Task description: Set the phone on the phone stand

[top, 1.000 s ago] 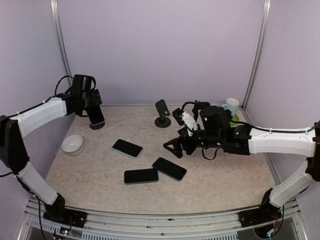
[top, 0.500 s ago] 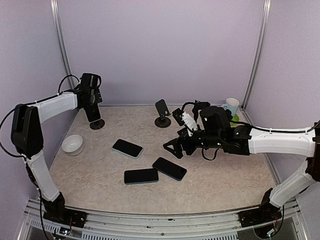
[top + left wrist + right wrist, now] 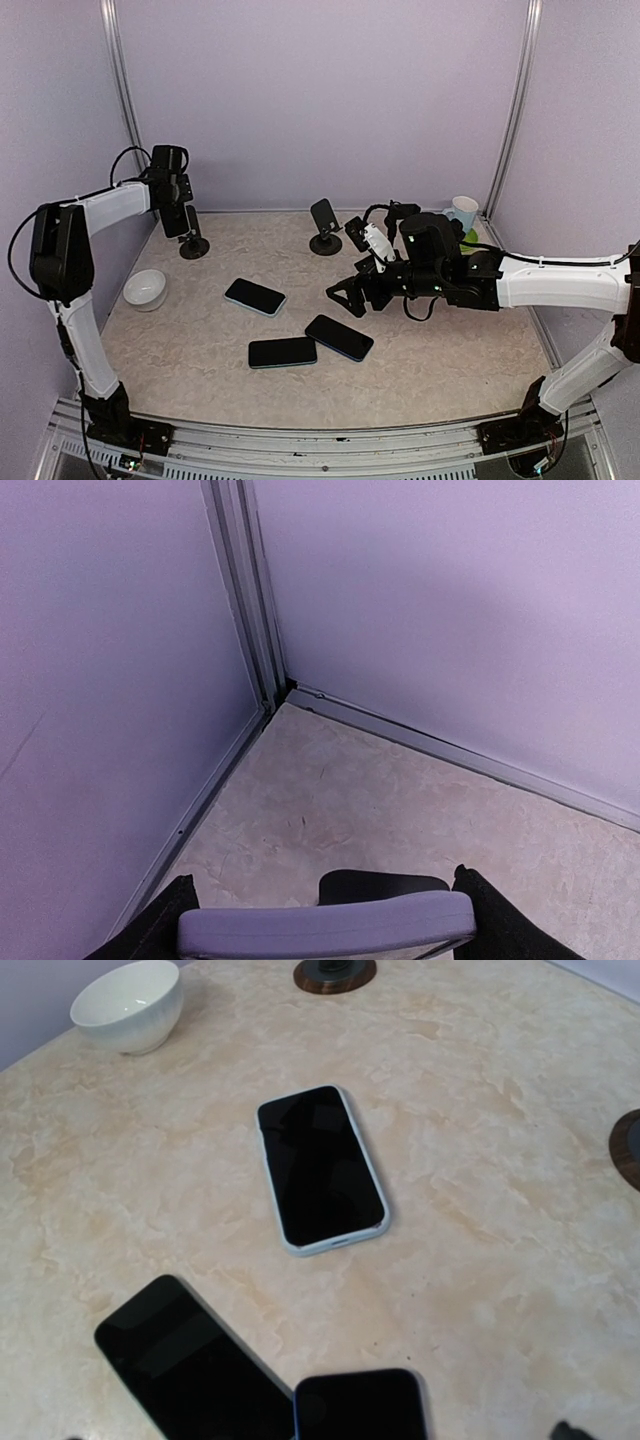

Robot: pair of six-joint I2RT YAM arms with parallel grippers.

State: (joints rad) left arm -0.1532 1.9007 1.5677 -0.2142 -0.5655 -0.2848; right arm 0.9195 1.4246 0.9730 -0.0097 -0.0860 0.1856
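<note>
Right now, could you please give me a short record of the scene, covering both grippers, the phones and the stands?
left gripper: closed on a phone, close to the left stand
right gripper: open, empty, above the table
loose phones: three, flat on the table
centre stand: no phone on it
bowl: white, near left edge

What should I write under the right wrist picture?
One pale-cased phone, two more phones, and a white bowl on the beige table.
</note>
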